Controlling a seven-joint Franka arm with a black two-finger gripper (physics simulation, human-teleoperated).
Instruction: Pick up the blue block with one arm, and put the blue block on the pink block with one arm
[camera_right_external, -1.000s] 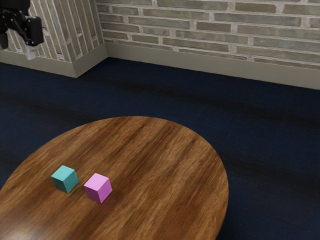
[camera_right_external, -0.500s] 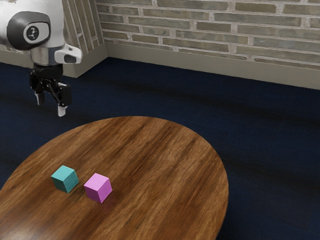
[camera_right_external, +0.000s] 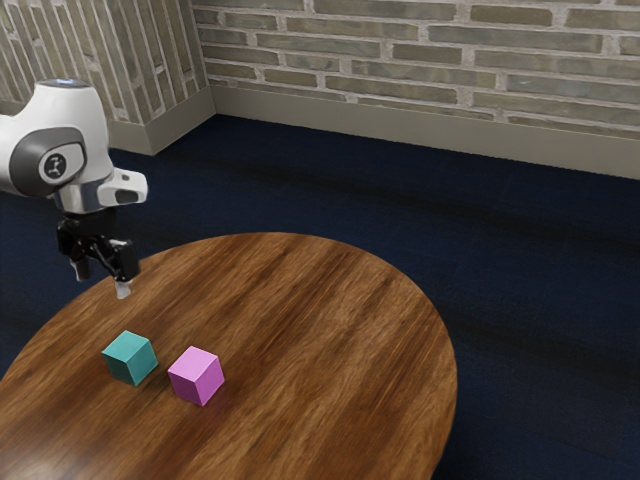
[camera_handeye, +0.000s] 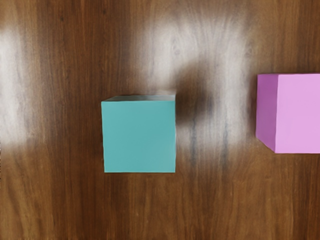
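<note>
My gripper (camera_right_external: 100, 277) hangs above the round wooden table (camera_right_external: 340, 320), fingers spread apart with nothing between them. It sits over the blue block (camera_right_external: 130, 357) but has not yet reached it; there is clear air between my fingertips and the block's top.

The blue block lies flat on the table near the exterior view's left edge. Just beside it, on the exterior view's right, is the pink block (camera_right_external: 196, 375), with a narrow strip of bare wood between them. In the wrist view the blue block (camera_handeye: 139, 134) lies almost straight under my hand, its sides square to the picture, and the pink block (camera_handeye: 292, 112) is off to one side.

I judge the blue block to be small, rigid and light, with smooth flat faces that could slip under a weak or skewed pinch. I would take hold of two opposite side faces, about halfway up and centred. The pair that does not face the pink block looks best, so neither finger has to squeeze into the gap between them.
</note>
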